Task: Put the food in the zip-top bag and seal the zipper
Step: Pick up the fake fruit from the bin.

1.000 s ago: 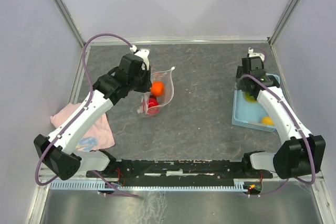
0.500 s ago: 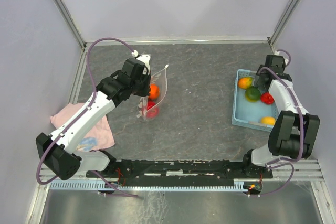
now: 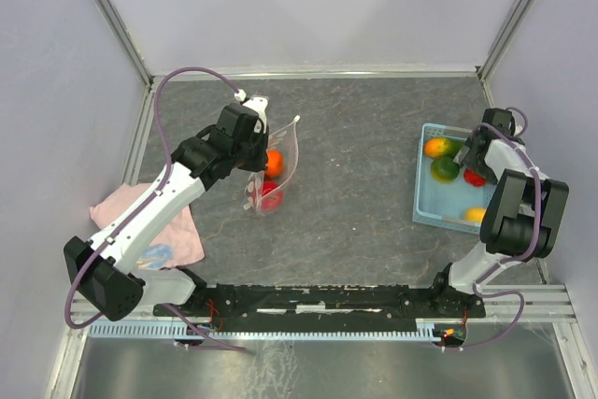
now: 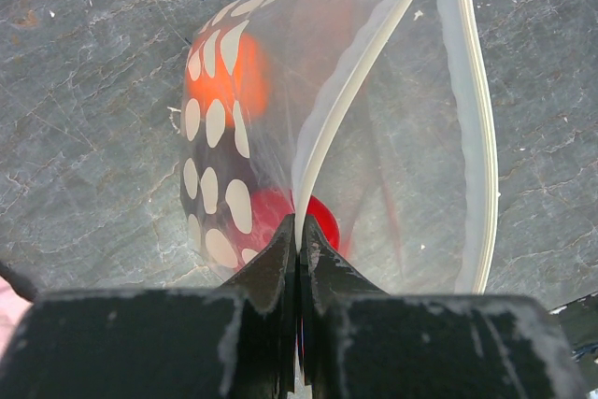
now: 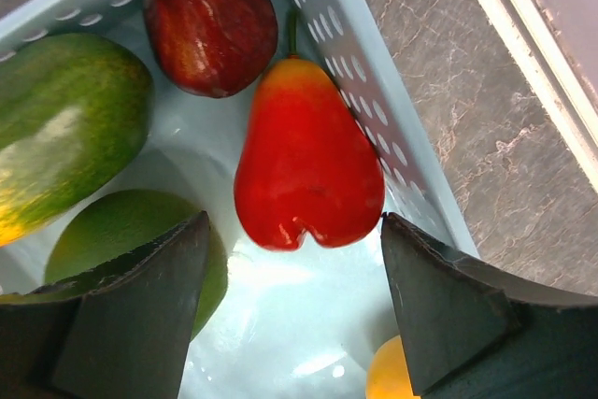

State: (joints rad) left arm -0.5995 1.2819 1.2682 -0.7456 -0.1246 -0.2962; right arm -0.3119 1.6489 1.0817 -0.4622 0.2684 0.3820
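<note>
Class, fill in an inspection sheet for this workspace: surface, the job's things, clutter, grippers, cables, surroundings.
Surface: grey stone-patterned table.
Job's things: zip-top bag lifted, mouth open, orange fruit and red fruit inside; pear-shaped fruit, maroon fruit, green mango and yellow fruit in the blue basket.
Clutter: pink cloth near the left edge.
Grippers: left gripper shut on the zipper; right gripper open, fingers either side of the pear-shaped fruit.
Cables: purple cable looping over the left arm.
Surroundings: pale walls, metal frame.
</note>
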